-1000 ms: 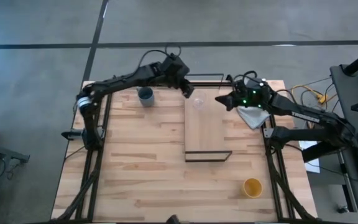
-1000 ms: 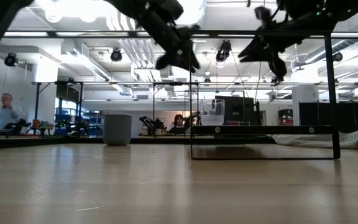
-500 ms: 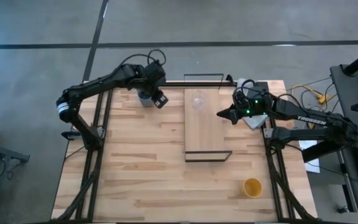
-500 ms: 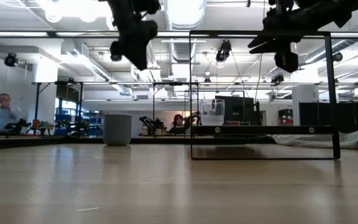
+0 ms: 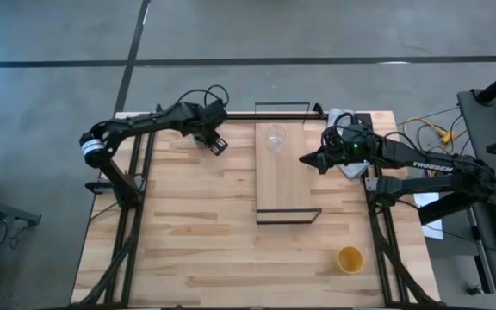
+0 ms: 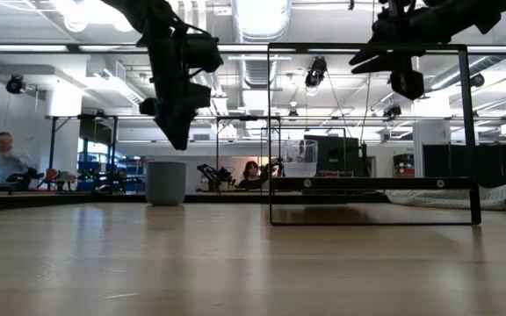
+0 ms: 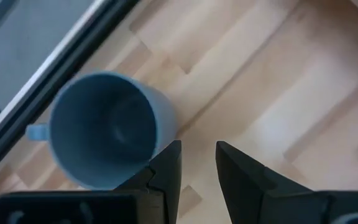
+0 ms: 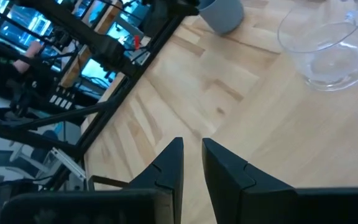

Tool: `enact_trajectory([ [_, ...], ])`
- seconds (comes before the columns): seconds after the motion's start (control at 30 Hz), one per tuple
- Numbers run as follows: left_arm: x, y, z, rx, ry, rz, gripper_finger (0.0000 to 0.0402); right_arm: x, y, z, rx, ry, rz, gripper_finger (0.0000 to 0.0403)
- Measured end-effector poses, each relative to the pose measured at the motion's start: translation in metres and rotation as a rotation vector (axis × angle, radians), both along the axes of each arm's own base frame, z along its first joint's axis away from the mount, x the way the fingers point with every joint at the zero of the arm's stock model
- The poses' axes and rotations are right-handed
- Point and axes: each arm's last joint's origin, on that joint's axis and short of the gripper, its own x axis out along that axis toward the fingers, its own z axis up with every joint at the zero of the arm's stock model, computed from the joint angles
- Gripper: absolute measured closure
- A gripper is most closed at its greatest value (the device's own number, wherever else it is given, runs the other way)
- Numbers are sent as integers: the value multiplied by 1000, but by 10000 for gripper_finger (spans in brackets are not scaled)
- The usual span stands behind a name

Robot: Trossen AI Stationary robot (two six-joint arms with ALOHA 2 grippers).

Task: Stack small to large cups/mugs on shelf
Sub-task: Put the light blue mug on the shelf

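The blue-grey cup (image 7: 101, 127) stands upright on its base on the planked tabletop at the far left, and it also shows in the low view (image 6: 166, 183). My left gripper (image 7: 197, 152) hovers just above and beside it, pointing down, open by a narrow gap and empty; in the high view (image 5: 216, 143) the arm covers most of the cup. The tiny clear glass (image 5: 275, 138) stands on the far end of the shelf (image 5: 282, 185). The yellow-orange cup (image 5: 349, 258) stands at the near right. My right gripper (image 5: 306, 159) is open by a narrow gap and empty, held above the shelf's right edge.
A white cloth (image 5: 349, 165) lies under my right arm by the table's right edge. The shelf's black wire frames (image 6: 372, 189) rise at its short ends. Bare tabletop (image 5: 188, 224) lies left of the shelf and near the front.
My left gripper has left the glass on the shelf, gone toward the table's left edge and come down beside the blue-grey cup, turning to point downward. My right gripper has drawn back a little toward the near edge. The cups and the glass have stayed put.
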Motion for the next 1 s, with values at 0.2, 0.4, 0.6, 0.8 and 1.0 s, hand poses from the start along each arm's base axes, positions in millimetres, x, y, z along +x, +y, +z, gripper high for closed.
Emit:
enact_trajectory([
  [0.2,-8,14,0,5,1,35,316,0,2,0,-1,-1,7,349],
  [0.4,-17,26,-1,-57,-35,54,316,0,2,0,-1,0,7,349],
  [0.6,-21,32,-1,-80,-45,28,316,0,2,0,-1,0,9,349],
  [0.8,-22,33,-2,-91,-48,10,316,0,2,0,-1,0,9,349],
  [1.0,-22,34,-2,-107,-55,-19,316,0,2,0,-1,0,9,349],
])
